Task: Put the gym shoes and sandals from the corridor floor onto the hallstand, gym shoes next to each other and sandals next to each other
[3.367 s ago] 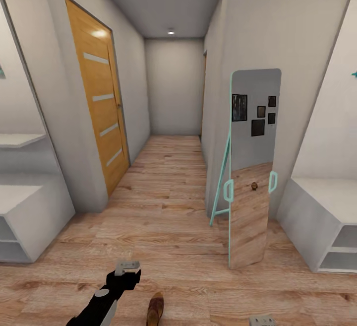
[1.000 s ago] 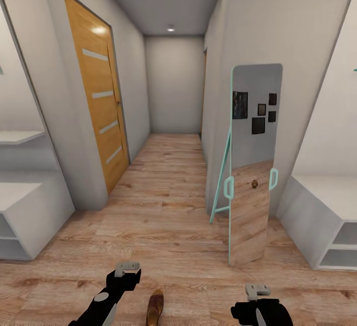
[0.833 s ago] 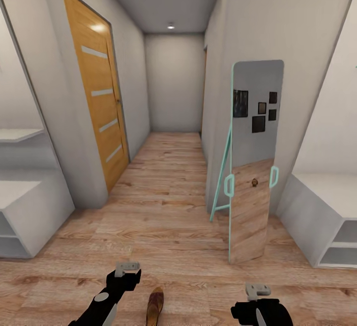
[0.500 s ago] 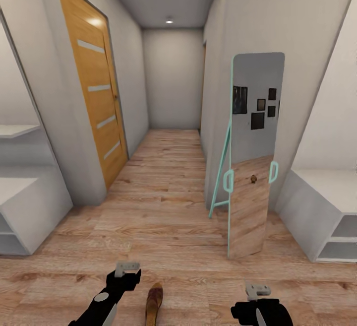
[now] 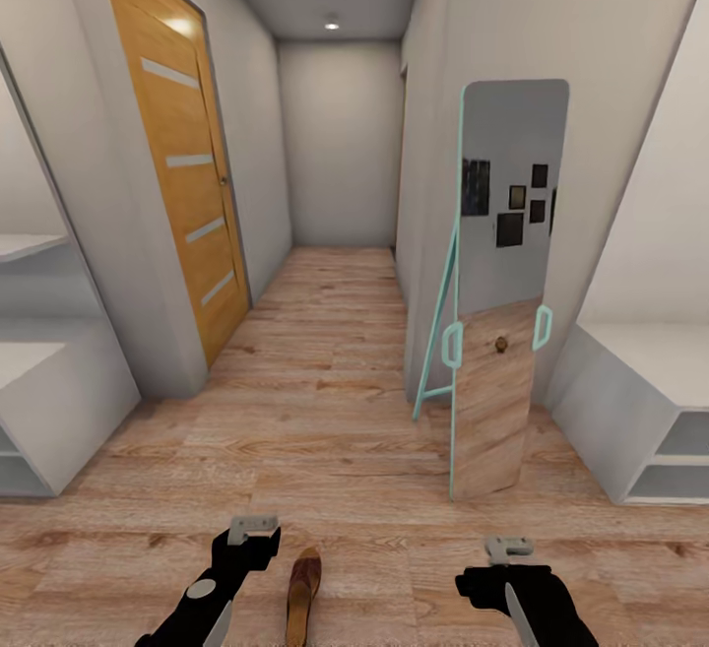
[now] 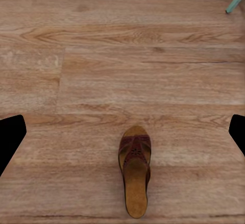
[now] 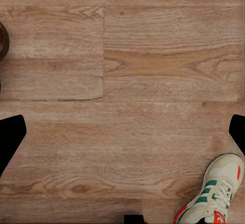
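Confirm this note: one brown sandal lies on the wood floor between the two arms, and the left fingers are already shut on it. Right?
Not quite. The sandal does lie on the floor between the arms, but the left wrist view shows the left gripper open, its fingers wide apart and the sandal untouched.

Narrow corridor, pale grey walls (image 5: 340, 155), one recessed ceiling light (image 5: 332, 25). Orange wooden door (image 5: 182, 174) with pale slats on left. Standing mirror (image 5: 502, 283), teal frame, leaning at right wall. Low light-grey shelf units (image 5: 645, 411) flanking both sides.
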### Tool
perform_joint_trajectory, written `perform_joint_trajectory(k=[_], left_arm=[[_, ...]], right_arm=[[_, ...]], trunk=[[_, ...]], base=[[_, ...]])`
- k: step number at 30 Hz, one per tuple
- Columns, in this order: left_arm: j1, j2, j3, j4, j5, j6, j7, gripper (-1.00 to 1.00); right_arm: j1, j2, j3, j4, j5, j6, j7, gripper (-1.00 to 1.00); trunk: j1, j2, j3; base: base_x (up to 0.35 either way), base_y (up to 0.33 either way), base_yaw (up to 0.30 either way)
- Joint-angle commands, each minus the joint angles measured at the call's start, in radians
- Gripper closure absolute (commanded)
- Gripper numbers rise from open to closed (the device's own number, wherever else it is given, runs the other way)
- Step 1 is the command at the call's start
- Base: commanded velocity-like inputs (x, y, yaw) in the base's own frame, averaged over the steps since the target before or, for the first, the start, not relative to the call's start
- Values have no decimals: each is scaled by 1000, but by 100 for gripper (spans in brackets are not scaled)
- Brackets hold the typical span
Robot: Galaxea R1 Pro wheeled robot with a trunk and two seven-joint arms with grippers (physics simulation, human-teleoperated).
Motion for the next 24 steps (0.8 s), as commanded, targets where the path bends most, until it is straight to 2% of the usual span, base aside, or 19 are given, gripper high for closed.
perform_joint_trajectory(k=[1,8,11,16,18,24], left_arm=[[-1,0,-1,0,-1,-4,0,-100],[-52,0,-1,2,-1,-6,0,-100],[-58,0,-2,4,0,-7,0,-100],[-67,-11,-3,69,-1,-58,0,-100],[-68,-14,-3,93,-1,-102,0,-100],[-68,-15,-3,107,0,-130,0,-100]], right_arm=[[-1,0,-1,-7,0,5,0,-100],[-4,-6,-1,-70,0,7,1,-100],[-4,-6,-1,-74,-1,7,1,-100],[-4,-6,-2,-83,-1,7,1,-100],[-4,-6,-2,-84,-1,7,2,-100],[-4,-3,-1,-84,-1,7,2,-100]], trunk=[[4,-8,-6],[31,-57,-39],[42,-78,-52],[61,-113,-69],[69,-127,-76],[92,-169,-103]], base=[[0,0,-3],[0,0,-1],[0,0,0],[0,0,0],[0,0,-22],[0,0,-81]])
